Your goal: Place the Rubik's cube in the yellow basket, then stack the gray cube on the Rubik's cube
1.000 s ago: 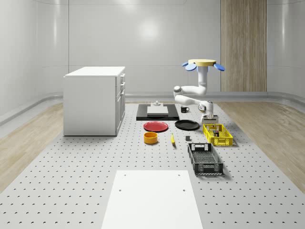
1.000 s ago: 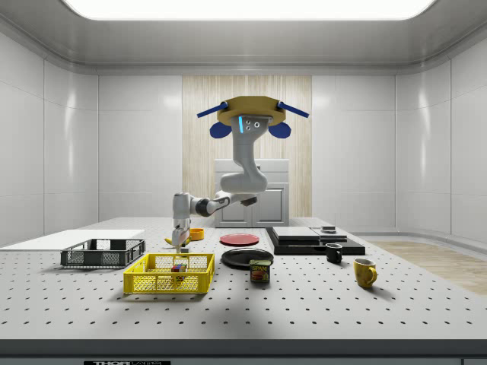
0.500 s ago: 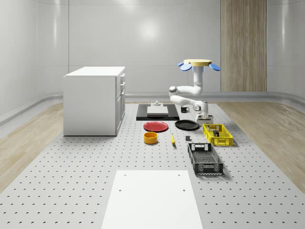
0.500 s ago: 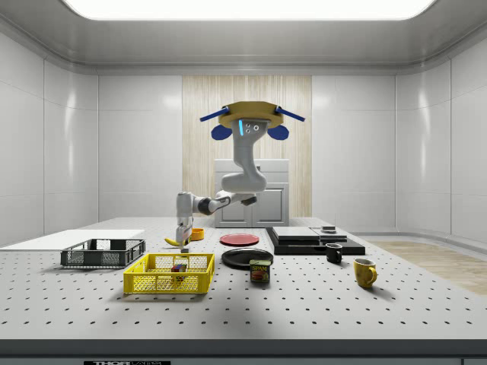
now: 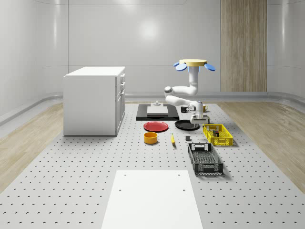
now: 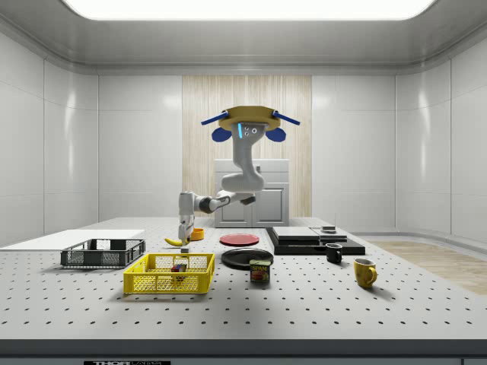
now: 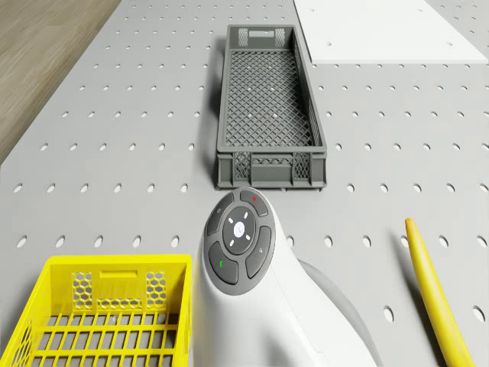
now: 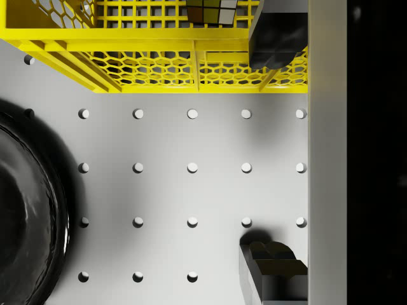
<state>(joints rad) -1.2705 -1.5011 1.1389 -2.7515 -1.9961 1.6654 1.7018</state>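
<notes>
Presently my drone [image 6: 245, 122] hovers above the perforated grey table [image 5: 95, 157], near the glossy black plate [image 5: 187, 125], with the white arm reaching down toward the yellow mesh basket [image 5: 218, 134]. My tool [image 8: 275, 152] hangs just outside the basket's long side wall, over bare table between basket and plate; its two dark fingers [image 8: 273, 270] stand well apart with nothing between them, so it is released and empty. The multicoloured Rubik's cube [image 8: 213, 10] lies inside the yellow basket, close behind that wall, so I judge the first step done. I cannot identify the gray cube with certainty; a small dark item [image 5: 188, 139] lies on the table between the basket and the yellow banana [image 5: 172, 139], and may be it. The open stance suits a fresh pick. A dark grey mesh crate [image 7: 269, 107] stands nearby and should be avoided.
</notes>
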